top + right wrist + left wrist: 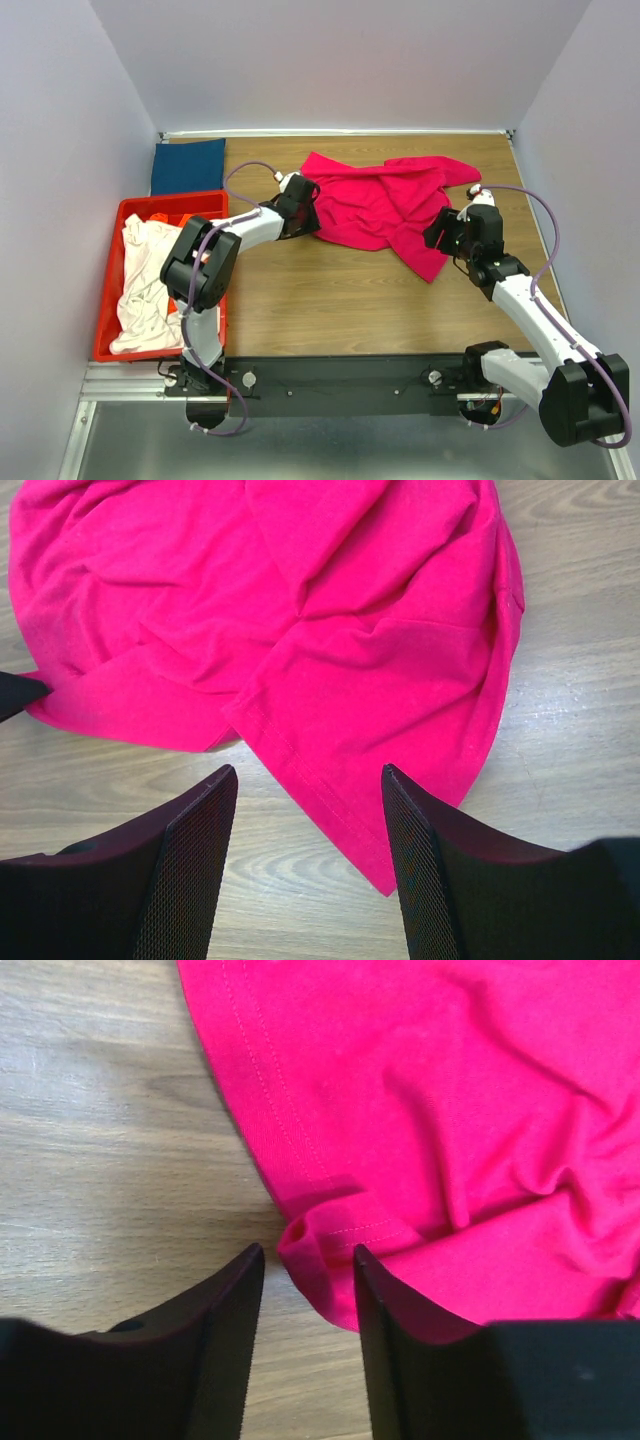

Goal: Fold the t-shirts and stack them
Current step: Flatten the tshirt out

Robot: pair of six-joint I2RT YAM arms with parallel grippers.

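The left claw (307, 1252) is standing part-spread, its two black fingers straddling a rolled corner of stitched hem (335, 1232) without pinching it yet. The right claw (306, 772) is hanging wide open above the pointed lower flap of the same garment, gripping nothing. Both are working on the bright magenta-pink cotton t-shirt (380, 205), which is lying crumpled and half-doubled on the far middle of the wooden table (330, 300).

To my eye this cloth is going to be light, limp and clingy. It will drape and slide rather than hold a crease, so the doubled hem edge looks like the firmest place to take it.

Off to the left, a folded dark blue t-shirt (188, 167) is lying in the far corner, and a cream-white t-shirt (140, 285) is bunching in the red plastic crate (107, 300).
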